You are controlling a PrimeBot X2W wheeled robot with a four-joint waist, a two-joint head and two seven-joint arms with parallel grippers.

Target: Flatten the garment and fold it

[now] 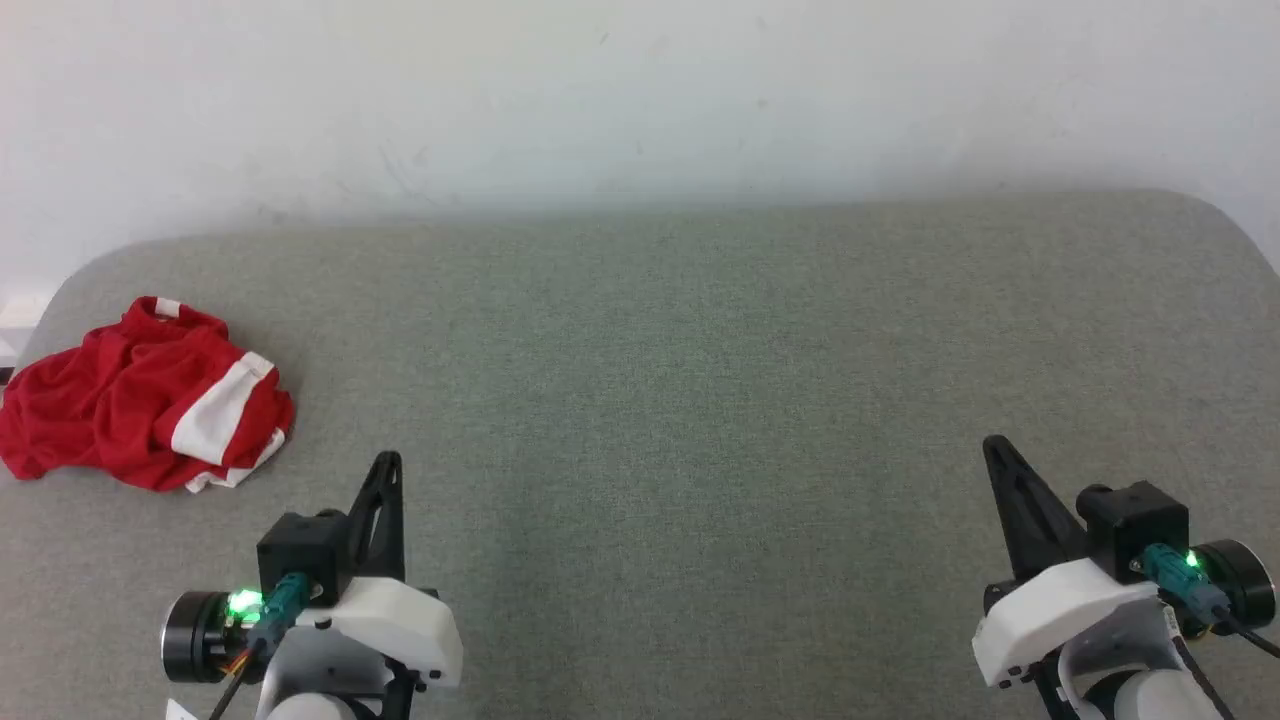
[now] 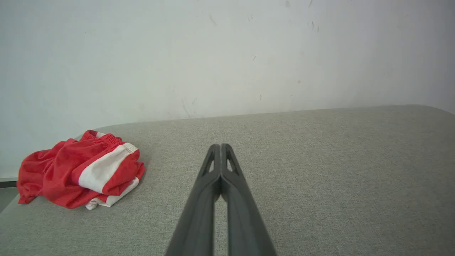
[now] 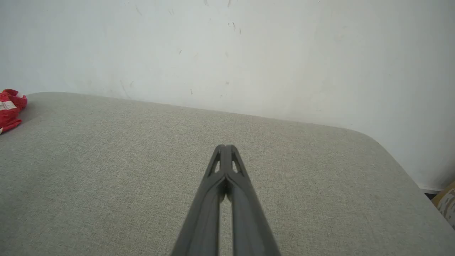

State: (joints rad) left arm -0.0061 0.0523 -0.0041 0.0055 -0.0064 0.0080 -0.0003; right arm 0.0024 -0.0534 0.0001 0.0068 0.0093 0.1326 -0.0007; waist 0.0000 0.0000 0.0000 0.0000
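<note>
Lying crumpled at the far left edge of the grey padded table, the garment waits untouched, well apart from both arms. The left gripper and right gripper hover low over the cloth-covered surface, each with fingers pressed together and holding nothing. Because the bundle sits so close to the rim, a careless tug could drag it off, and pinching several bunched layers together would likely leave it tangled rather than flat.

Red white-banded garment, perhaps shorts, a crumpled heap on the grey surface, far left.
</note>
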